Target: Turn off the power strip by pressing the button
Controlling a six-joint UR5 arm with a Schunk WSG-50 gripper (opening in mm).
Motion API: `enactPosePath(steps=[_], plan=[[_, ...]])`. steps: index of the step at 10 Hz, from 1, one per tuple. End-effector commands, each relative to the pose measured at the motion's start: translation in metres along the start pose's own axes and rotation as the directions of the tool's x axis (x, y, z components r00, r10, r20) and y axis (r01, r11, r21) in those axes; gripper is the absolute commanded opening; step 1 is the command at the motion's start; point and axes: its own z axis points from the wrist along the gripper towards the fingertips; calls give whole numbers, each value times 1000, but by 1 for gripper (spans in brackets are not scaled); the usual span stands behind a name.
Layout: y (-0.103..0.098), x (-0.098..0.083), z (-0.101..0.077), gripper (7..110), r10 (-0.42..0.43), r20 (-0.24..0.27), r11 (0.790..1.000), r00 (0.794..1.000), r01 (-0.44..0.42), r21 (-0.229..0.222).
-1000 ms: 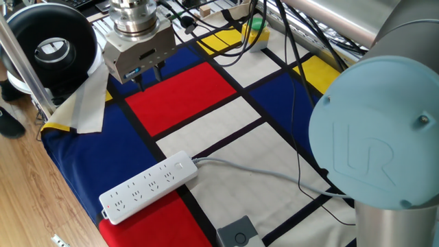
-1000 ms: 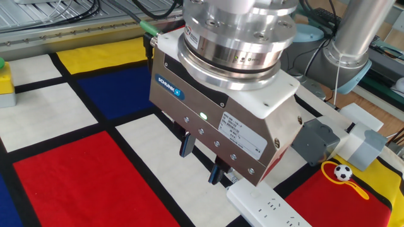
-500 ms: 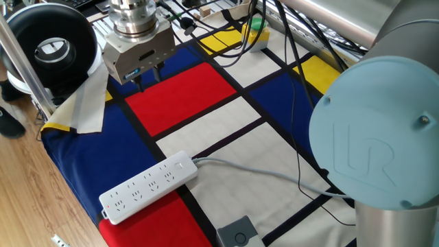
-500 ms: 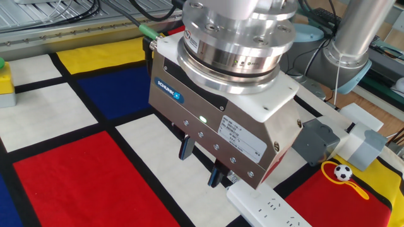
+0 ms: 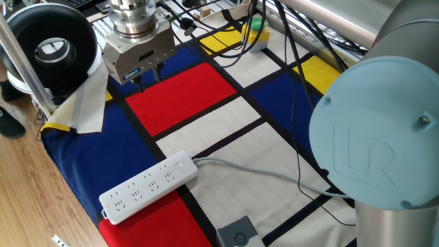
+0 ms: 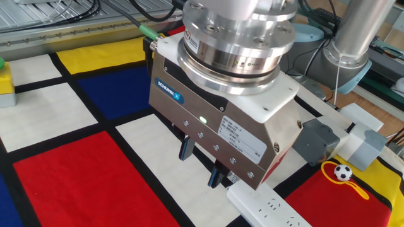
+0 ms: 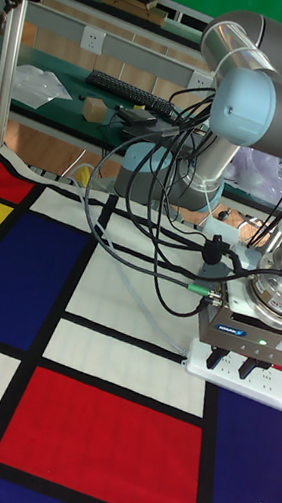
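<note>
White plastic, the power strip (image 5: 148, 186) lies flat on the near part of the table (image 5: 226, 130), across a blue panel and a white one of the coloured cloth, with its pale grey cord (image 5: 260, 172) trailing off toward the arm's base. The button (image 5: 180, 165) appears to be the small flush patch at the cord end, though it is too small to confirm. The gripper (image 5: 149, 77) hangs above the red panel, well apart from the strip in one fixed view; its jaws stand open, with a clear gap between the dark fingers (image 6: 185, 146) in the other fixed view, and they hold nothing. By this evidence the press is not yet made: the approach to the button and the push itself remain. Nearby are a small grey box (image 5: 239, 233) at the near edge, right of the strip, and a green button (image 5: 256, 22) at the far edge. Nothing blocks the path; the cord beside the button is the only nearby obstacle.
</note>
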Motion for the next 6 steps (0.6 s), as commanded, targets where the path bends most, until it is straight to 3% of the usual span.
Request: enactPosePath(steps=[1, 6], plan=[[3, 0, -1, 44, 4, -1, 1000, 1000, -4, -13], [3, 1, -2, 44, 6, -4, 1000, 1000, -7, -18]])
